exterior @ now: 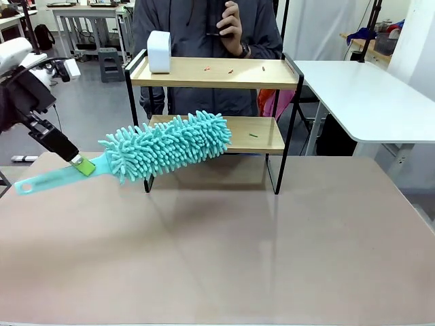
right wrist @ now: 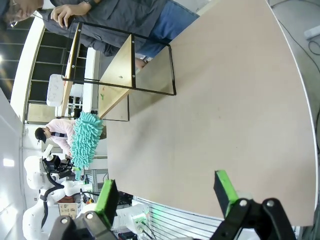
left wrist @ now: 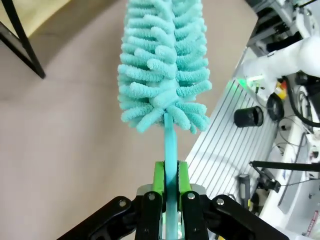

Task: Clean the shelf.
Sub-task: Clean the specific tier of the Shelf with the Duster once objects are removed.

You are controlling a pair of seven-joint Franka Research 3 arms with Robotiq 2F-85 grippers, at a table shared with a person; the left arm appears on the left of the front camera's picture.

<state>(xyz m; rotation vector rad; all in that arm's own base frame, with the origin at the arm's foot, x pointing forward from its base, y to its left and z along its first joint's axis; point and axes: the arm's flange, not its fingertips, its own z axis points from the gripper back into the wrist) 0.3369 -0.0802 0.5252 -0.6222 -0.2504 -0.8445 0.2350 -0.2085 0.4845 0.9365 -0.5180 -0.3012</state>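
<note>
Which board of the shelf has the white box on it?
The upper board: the white box stands at its left end. The lower board carries none.

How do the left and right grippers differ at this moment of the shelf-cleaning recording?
The left gripper is shut on the teal duster's handle; the right gripper stands open, holding nothing. The left one has the duster's head by the shelf's lower board; the right one faces the table, apart from the shelf. Both have black fingers with green pads.
</note>
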